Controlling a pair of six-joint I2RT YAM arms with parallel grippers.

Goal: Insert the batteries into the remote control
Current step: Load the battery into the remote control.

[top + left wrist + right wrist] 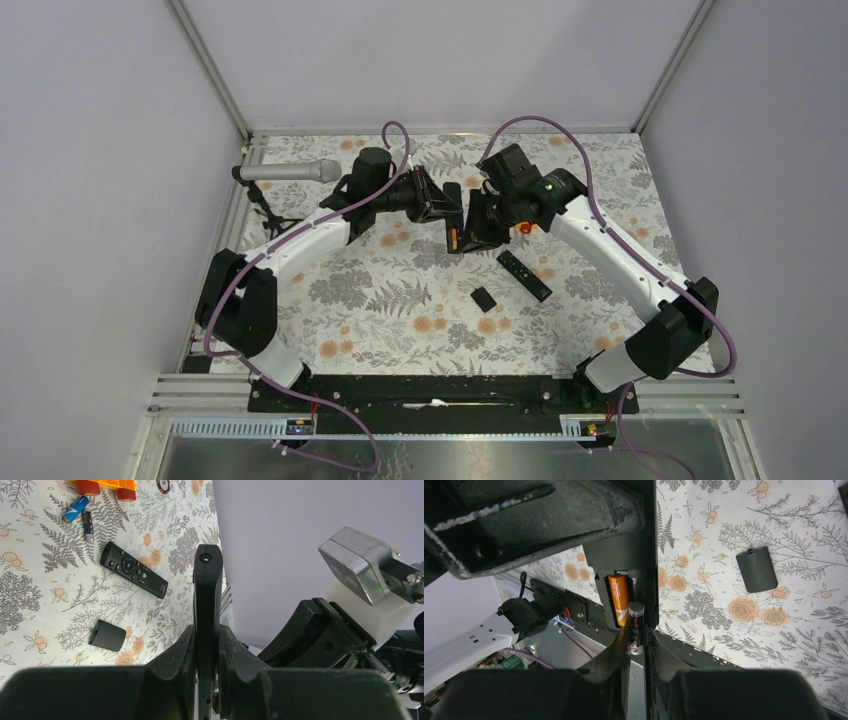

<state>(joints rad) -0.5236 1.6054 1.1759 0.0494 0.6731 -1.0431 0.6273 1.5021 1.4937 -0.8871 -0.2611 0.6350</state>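
My left gripper (206, 630) is shut on the slim black remote control (207, 590) and holds it edge-on above the table. In the right wrist view its open battery bay faces me with an orange battery (620, 599) lying in one slot. My right gripper (636, 632) is shut on a dark battery (636, 627), whose top end is at the bay's empty slot beside the orange one. From above, both grippers (438, 205) (478, 222) meet at the remote control (454, 200). The small black cover (484, 297) lies on the cloth. Two more batteries (76, 508) (88, 525) lie loose.
A second black remote (524, 274) lies with its buttons up, right of the middle. An orange toy block (107, 485) sits near the loose batteries. A microphone on a stand (290, 172) is at the back left. Grey walls close the floral table in.
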